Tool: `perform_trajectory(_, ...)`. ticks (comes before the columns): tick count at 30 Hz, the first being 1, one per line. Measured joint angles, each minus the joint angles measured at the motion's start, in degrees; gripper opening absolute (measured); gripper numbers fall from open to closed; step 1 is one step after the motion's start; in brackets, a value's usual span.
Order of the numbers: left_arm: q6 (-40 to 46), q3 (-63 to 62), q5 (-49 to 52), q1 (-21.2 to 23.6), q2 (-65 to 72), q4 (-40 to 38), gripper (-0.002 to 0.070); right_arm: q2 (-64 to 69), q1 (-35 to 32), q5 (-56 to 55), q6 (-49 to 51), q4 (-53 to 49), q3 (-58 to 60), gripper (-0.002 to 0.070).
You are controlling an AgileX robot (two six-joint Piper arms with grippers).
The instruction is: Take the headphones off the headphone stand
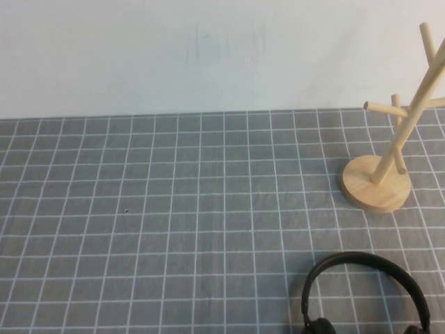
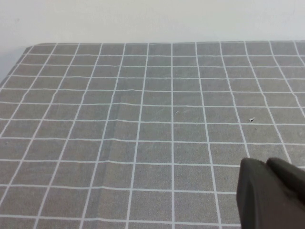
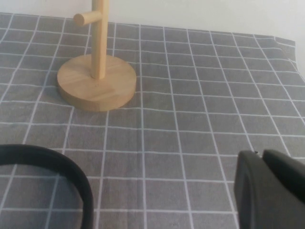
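The black headphones (image 1: 361, 259) lie flat on the checked cloth at the front right, off the stand, ear cups cut by the frame's edge. Their headband also shows in the right wrist view (image 3: 71, 167). The light wood headphone stand (image 1: 375, 182) stands empty at the right, behind the headphones; its base and pole show in the right wrist view (image 3: 95, 83). My right gripper (image 3: 261, 155) is shut and empty, low over the cloth beside the headband, apart from it. My left gripper (image 2: 267, 164) is shut and empty over bare cloth. Neither gripper shows in the high view.
A grey cloth with white grid lines (image 1: 174, 223) covers the table. A white wall (image 1: 208, 49) runs along the far edge. The cloth's left edge shows in the left wrist view (image 2: 14, 67).
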Motion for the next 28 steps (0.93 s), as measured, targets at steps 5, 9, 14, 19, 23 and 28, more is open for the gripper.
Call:
perform_trajectory(5, 0.0, 0.0, 0.0, 0.0, 0.0, 0.0, -0.0004, -0.09, 0.0, -0.04, 0.24, 0.0, 0.02, -0.0006)
perform_trajectory(9, 0.0, 0.0, 0.0, 0.0, 0.0, 0.0, -0.0004, -0.09, 0.0, -0.5, 0.24, 0.0, 0.12, -0.0007)
perform_trajectory(14, 0.0, 0.0, 0.0, 0.0, 0.0, 0.0, -0.0004, -0.09, 0.0, -0.6, 0.36, 0.0, 0.12, -0.0007)
perform_trajectory(19, 0.0, 0.0, 0.0, 0.0, 0.0, 0.0, -0.0004, -0.09, 0.0, -0.57, 0.36, 0.0, 0.12, -0.0006)
perform_trajectory(23, 0.0, 0.0, 0.0, 0.0, 0.0, 0.0, -0.0004, -0.09, 0.0, -0.62, 0.36, 0.0, 0.12, -0.0008)
perform_trajectory(28, 0.0, 0.0, 0.0, 0.0, 0.0, 0.0, -0.0004, -0.09, 0.0, -1.08, 0.67, 0.0, 0.12, -0.0008)
